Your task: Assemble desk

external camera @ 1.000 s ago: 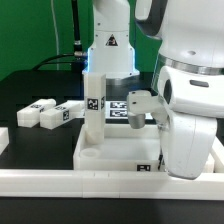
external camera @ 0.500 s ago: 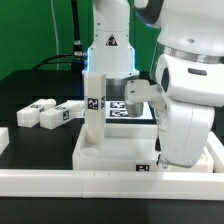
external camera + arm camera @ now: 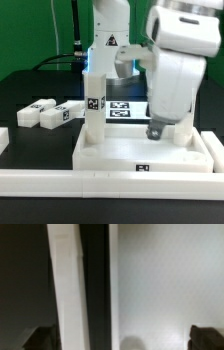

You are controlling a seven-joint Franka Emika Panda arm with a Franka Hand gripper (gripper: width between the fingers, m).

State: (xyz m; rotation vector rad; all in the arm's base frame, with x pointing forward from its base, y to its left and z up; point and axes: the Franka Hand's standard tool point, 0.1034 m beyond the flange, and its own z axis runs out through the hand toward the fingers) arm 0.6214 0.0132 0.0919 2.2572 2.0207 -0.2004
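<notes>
The white tabletop [image 3: 125, 150] lies flat at the front of the table, with a small tag on its front rim. One leg block [image 3: 94, 112] stands upright on its back corner at the exterior view's left. Two loose leg blocks [image 3: 34, 112] [image 3: 62, 115] lie on the black table at the left. My gripper [image 3: 154, 130] hangs just above the right part of the tabletop, open and empty. In the wrist view its fingertips [image 3: 41, 337] stand wide apart over a white surface [image 3: 165, 274], with nothing between them [image 3: 122, 339].
Long white rails run along the front [image 3: 90, 183] and the exterior view's right [image 3: 214, 150] of the tabletop. The marker board [image 3: 122, 108] lies behind it. The robot base [image 3: 108, 50] stands at the back. A white strip [image 3: 65, 280] and a dark gap show in the wrist view.
The arm has risen and stayed over the right part of the tabletop. The gripper stays empty. The parts have not moved.
</notes>
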